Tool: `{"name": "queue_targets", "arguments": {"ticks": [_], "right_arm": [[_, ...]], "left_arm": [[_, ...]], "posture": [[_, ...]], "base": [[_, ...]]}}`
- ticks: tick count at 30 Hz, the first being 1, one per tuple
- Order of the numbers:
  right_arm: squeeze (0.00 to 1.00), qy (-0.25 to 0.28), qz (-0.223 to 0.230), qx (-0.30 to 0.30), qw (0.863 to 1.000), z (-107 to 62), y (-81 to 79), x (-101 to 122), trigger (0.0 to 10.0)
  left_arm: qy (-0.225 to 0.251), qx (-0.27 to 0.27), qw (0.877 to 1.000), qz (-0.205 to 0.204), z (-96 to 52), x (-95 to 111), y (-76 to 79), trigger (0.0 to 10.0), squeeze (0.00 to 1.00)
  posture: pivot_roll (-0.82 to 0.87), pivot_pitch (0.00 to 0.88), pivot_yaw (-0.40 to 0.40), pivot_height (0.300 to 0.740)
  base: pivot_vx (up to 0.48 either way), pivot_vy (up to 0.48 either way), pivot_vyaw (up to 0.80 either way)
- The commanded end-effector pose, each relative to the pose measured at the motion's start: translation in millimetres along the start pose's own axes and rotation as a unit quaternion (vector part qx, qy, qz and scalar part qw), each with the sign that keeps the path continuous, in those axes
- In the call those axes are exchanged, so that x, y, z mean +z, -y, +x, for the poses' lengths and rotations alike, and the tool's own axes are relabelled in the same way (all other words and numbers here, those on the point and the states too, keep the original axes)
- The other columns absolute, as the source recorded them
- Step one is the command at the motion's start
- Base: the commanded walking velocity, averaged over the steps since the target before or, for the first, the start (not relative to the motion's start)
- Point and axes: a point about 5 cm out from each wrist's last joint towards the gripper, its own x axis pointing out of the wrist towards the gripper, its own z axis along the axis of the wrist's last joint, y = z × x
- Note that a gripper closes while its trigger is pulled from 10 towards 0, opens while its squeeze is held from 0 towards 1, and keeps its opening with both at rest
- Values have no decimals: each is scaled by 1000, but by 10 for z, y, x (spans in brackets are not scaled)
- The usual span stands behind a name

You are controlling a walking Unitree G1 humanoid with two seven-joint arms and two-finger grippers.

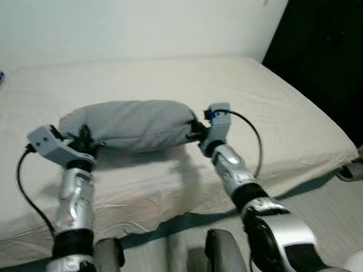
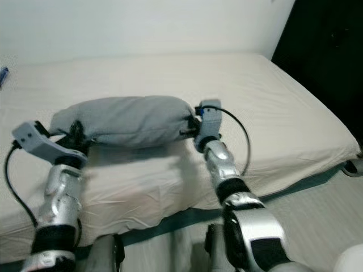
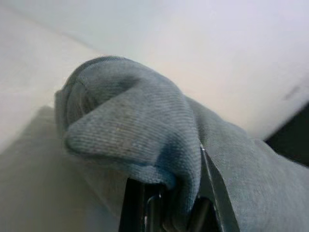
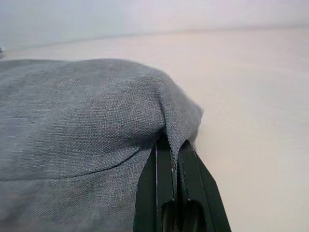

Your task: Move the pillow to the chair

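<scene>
Left gripper (image 1: 85,137) clamped narrow on a bunched corner of the grey pillow (image 1: 133,124), fabric folded over the 2 black fingers (image 3: 212,193) in the left wrist view. Right gripper (image 1: 197,130) likewise pinched shut on the opposite end, a pleat of cloth drawn between its fingers (image 4: 164,183). Pillow slung between the 2 grippers, apparently raised just clear of the cream bed (image 1: 283,113), with a shadow beneath it. No chair to be made out here. Probably the lift-and-carry step. Best done by keeping both pinches firm and level, holding the spacing between wrists constant so neither corner tears free, raising enough to clear the mattress edge, then backing and turning slowly. Main risk: thin fabric slipping from either grip.
</scene>
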Motion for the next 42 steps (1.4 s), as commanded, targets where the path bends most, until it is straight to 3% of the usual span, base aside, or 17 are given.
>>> {"name": "queue_targets", "arguments": {"ticks": [1,2,9,11,12,13,15,18,22,26,42], "right_arm": [[0,25,-13,-1,1000,-26,15,45,10000],[0,32,-23,-3,999,-61,34,27,10000],[0,32,-23,-3,999,-61,34,27,10000],[0,39,-29,-4,999,-83,44,21,10000],[0,39,-48,-9,998,-113,69,-10,10000],[0,39,-48,-9,998,-113,69,-10,10000],[0,31,-70,0,997,-135,41,-77,10000],[0,27,-76,11,997,-157,-7,-134,10000],[0,26,-52,22,998,-195,-27,-175,10000],[0,27,-46,32,998,-223,-50,-181,10000],[0,20,-39,36,998,-217,-68,-170,10000]], "left_arm": [[-38,-34,998,44,-32,-155,158,10000,0],[-53,-19,996,71,-57,-223,159,10000,0],[-53,-19,996,71,-57,-223,159,10000,0],[-61,-9,994,87,-72,-258,161,10000,0],[-68,-25,990,117,-96,-310,243,10000,0],[-68,-25,990,117,-96,-310,243,10000,0],[-87,-74,983,143,-151,-419,413,10000,0],[-72,-78,980,171,-154,-413,469,10000,0],[-72,-54,986,144,-151,-363,437,10000,0],[-70,-70,981,169,-177,-364,465,10000,0],[-66,-73,981,165,-232,-369,512,10000,0]], "posture": [[49,0,-115,535],[45,0,-113,535],[45,0,-113,535],[44,0,-112,535],[39,0,-105,535],[39,0,-105,535],[37,0,-107,535],[44,0,-110,535],[43,0,-109,535],[44,0,-111,550],[49,0,-124,610]], "base": [[0,0,0],[0,0,0],[0,0,0],[0,0,0],[0,0,0],[0,0,0],[0,0,0],[0,0,0],[0,0,0],[0,0,0],[0,0,0]]}}
